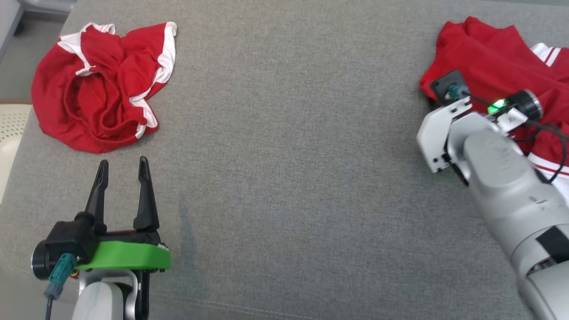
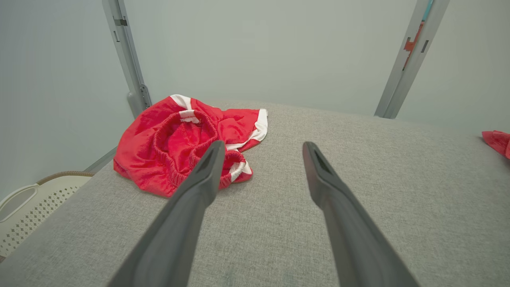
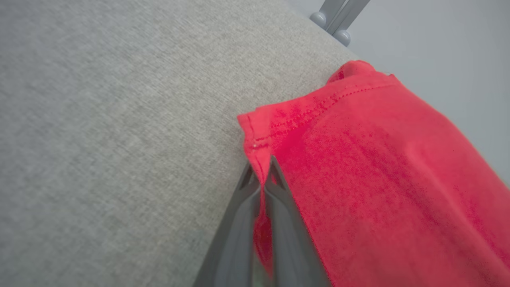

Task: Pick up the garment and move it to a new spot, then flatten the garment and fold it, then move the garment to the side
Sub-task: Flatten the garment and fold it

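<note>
One shorts point(image 1: 100, 89), one jersey point(image 1: 489, 58), one basket point(image 1: 11, 131)

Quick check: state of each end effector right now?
Left end effector: open, holding nothing.
Right end effector: shut on the edge of the red garment.

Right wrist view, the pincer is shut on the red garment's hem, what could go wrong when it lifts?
1. The right pincer pinches only a thin strip of hem at a corner of the red garment; it may slip out on lifting.
2. Held by one corner, the cloth will likely hang bunched, and the open left pincer sits far off near the red shorts, unable to help spread it soon.
</note>
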{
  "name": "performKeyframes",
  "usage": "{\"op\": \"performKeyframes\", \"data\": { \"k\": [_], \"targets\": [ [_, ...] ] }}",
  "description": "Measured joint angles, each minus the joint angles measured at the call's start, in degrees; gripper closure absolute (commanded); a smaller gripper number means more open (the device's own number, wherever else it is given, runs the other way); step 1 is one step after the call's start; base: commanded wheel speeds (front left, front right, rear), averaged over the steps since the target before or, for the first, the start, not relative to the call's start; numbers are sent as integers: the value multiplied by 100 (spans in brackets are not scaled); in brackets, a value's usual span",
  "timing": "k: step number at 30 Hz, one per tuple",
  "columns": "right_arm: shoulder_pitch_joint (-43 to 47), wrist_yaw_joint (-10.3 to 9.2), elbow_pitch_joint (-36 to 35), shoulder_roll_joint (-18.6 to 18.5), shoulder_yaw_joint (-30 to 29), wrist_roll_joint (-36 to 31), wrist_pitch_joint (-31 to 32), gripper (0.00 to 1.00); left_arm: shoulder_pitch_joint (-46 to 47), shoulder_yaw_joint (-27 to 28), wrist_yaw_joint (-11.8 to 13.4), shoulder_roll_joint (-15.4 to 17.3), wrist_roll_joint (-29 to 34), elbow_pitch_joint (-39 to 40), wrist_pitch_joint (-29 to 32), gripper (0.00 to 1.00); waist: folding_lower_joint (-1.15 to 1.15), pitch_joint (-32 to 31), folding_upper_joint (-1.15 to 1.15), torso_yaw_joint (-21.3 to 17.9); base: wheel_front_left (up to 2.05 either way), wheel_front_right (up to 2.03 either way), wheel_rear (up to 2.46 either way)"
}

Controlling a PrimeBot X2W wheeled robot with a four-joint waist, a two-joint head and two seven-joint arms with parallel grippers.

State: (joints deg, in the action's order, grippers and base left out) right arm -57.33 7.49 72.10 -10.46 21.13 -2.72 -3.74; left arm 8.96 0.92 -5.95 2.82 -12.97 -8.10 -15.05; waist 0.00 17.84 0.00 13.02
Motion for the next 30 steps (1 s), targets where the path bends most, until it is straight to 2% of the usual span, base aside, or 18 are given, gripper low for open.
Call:
{"op": "performKeyframes", "data": {
  "k": [6,11,21,24,30],
  "targets": [
    [237,1,-104,489,240,192,-871,100,-205,164,-11,0,158,3,0,0,0,-299,0,-125,0,0,0],
    [458,1,-463,724,735,542,-1070,100,-306,196,-33,0,209,30,0,0,0,-484,0,-218,0,0,0],
    [1208,2,-2452,757,2885,2294,-1065,100,-332,201,-74,0,249,15,0,0,0,-643,0,-181,0,0,0],
    [1304,2,-2772,762,3282,2654,-1044,100,-347,190,-85,0,240,5,0,0,0,-634,0,-118,0,0,0],
    [1508,2,-2985,759,3989,3039,-994,100,-347,129,-87,0,198,-27,0,0,0,-602,0,15,0,0,0]
  ]
}}
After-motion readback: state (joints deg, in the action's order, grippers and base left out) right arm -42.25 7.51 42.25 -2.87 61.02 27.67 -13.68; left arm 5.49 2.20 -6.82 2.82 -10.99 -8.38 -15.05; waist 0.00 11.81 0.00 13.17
